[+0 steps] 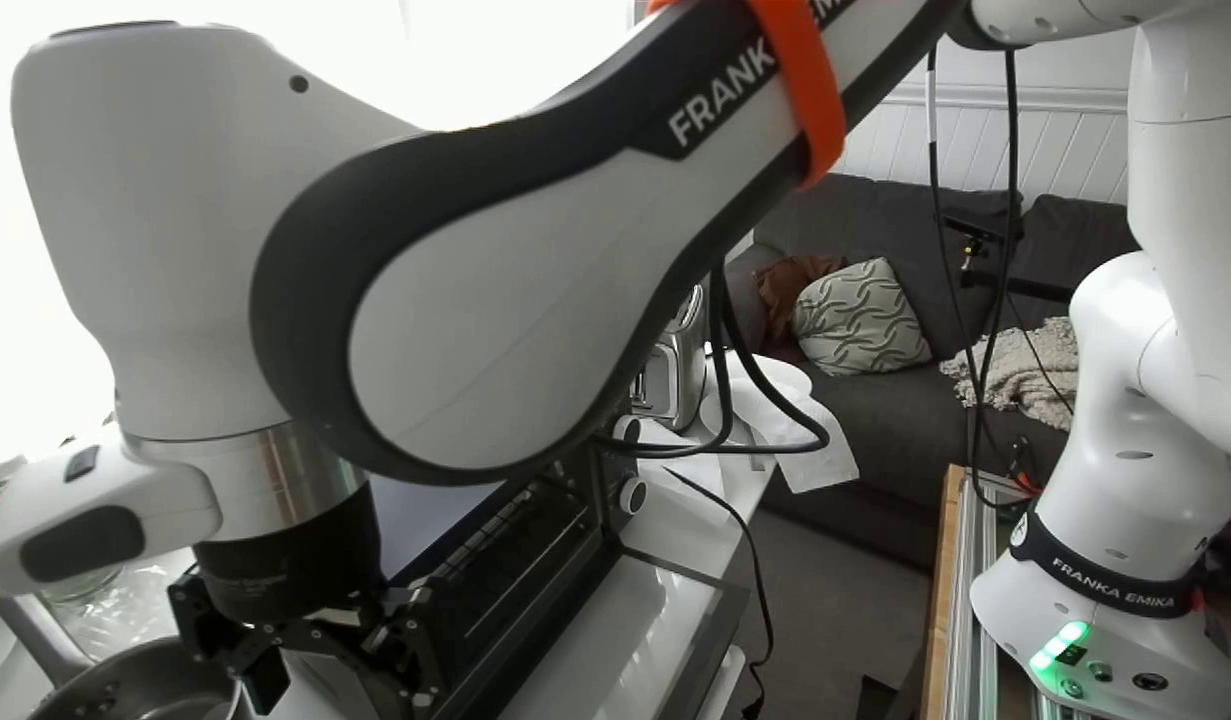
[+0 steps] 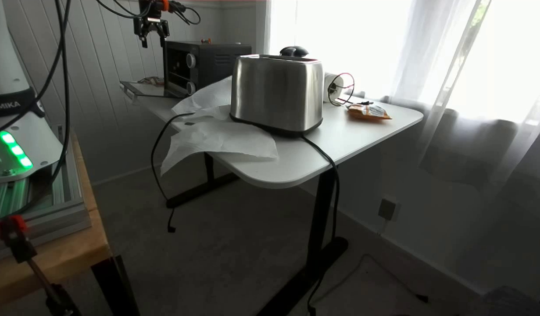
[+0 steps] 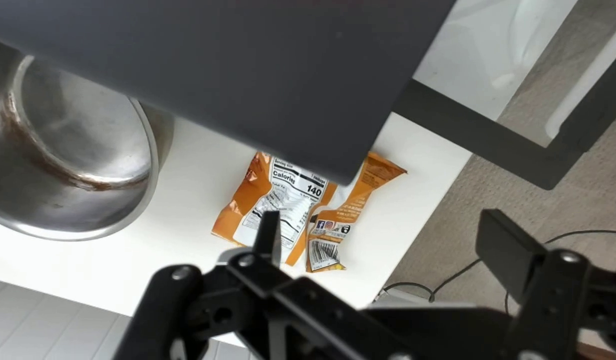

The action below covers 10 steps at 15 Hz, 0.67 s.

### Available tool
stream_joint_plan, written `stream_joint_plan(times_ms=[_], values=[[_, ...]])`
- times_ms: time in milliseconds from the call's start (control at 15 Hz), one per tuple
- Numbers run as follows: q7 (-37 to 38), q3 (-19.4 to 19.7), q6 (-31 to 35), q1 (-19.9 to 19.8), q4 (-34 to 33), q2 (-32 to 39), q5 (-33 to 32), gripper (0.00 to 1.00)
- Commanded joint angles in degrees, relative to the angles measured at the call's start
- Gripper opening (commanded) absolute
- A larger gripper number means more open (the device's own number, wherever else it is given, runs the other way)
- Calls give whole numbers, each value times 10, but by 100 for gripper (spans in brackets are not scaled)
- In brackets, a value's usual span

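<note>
End effector (image 2: 153, 42) is hanging nose-down by a corner of the oven (image 2: 215, 66), jaws spread wide, well above the table (image 2: 335, 127). Bag (image 3: 297, 210) (orange, nutrition panel facing up) is lying below on the table, near the long edge and toward the corner by the panelled wall (image 3: 42, 320). In the wrist view the end effector is hiding a bit of the bag, and the oven's corner is hiding some of its oven side. Pot (image 3: 87, 212) is standing upright farther in from that long edge, bare table showing between it and the bag; brown streaks are showing inside (stain or reflection, can't tell). Oven door (image 3: 478, 137) is sitting lowered, sticking out past the long edge. Toaster (image 2: 276, 94) is standing near the table's opposite end, paper (image 2: 226, 140) lying beside it and drooping over the long edge, cord (image 2: 335, 193) dropping over the end edge. Another bag (image 2: 368, 112) is lying near the end edge, toward the corner by the curtain (image 2: 454, 87). White roll (image 2: 329, 81) is sitting behind the toaster in an exterior view.
</note>
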State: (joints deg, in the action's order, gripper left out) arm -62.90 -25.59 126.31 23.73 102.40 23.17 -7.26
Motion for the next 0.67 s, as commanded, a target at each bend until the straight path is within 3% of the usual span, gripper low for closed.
stream_joint_plan(times_ms=[0,600], values=[[10,1,-24,24,-62,44,-10,100],[48,4,-43,66,-157,132,2,100]])
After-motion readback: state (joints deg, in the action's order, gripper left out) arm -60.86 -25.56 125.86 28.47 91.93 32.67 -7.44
